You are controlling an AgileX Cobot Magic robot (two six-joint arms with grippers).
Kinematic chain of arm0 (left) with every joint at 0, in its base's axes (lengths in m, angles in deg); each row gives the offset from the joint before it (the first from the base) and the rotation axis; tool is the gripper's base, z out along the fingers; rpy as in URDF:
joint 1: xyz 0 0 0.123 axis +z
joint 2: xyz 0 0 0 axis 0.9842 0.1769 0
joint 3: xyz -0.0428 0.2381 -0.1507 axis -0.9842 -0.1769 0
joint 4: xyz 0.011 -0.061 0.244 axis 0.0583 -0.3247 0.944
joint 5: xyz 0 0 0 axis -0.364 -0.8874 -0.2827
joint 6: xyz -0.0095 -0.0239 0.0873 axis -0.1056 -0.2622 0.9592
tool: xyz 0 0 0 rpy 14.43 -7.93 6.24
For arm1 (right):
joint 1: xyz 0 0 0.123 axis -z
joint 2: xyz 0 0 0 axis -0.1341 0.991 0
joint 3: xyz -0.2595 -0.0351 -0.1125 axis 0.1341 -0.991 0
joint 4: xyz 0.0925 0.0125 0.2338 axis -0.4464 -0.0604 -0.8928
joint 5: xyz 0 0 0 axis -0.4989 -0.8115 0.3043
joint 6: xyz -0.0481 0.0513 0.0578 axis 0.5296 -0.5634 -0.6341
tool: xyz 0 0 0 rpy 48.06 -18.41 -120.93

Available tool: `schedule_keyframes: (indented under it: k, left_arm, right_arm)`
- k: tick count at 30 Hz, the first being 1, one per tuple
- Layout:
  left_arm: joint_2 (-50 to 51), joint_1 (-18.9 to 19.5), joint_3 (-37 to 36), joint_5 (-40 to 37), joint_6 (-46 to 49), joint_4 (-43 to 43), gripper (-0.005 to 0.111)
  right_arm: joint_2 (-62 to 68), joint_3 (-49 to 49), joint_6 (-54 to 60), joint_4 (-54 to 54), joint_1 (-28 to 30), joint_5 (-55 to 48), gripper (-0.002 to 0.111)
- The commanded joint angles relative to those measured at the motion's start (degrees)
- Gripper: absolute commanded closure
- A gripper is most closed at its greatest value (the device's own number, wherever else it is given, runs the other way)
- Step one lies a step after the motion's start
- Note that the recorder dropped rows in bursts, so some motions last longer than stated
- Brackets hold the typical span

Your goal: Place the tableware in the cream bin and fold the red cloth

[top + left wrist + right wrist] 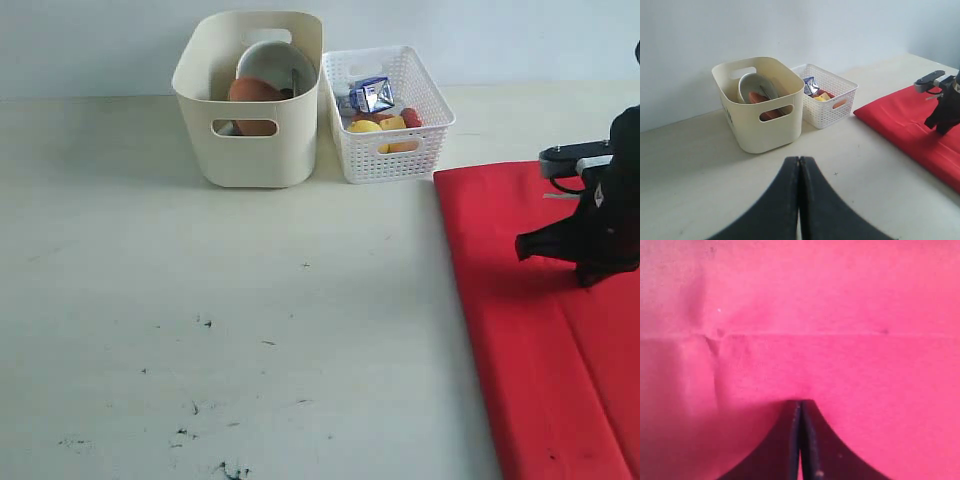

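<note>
Pointing at the red cloth (840, 300) directly beneath it, my right end effector (800, 404) is closed, empty; contact unconfirmed. My left end effector (798, 160) is closed, empty, over the bench (705, 185). Cream bin (757, 137), well ahead of it, holds white bowl (751, 84) and brown plate (760, 99).

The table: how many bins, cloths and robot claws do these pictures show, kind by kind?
Bins: 2 (cream bin, white lattice basket)
Cloths: 1 (red cloth)
Grippers: 2 (left gripper, right gripper)
Total: 5
</note>
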Motion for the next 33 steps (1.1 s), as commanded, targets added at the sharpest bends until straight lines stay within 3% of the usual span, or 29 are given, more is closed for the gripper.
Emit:
schedule_keyframes:
  k: [1,8,25,33]
  left_arm:
    - [-0.4,0.1,-0.2,1.0,-0.5,0.2,0.107]
    - [-0.5,0.1,-0.2,1.0,-0.6,0.2,0.107]
    - [-5.6,0.1,-0.2,0.6,-0.6,0.2,0.107]
    - [-8.5,0.1,-0.2,0.6,-0.5,0.2,0.107]
  right_arm:
    - [3.3,-1.8,1.5,-0.2,3.6,1.6,0.108]
    - [7.3,2.9,5.2,-0.5,6.2,3.4,0.108]
    - [18.8,26.1,13.4,-2.4,6.2,0.5,0.108]
    - [24.0,36.9,26.6,-16.6,6.2,-3.2,0.108]
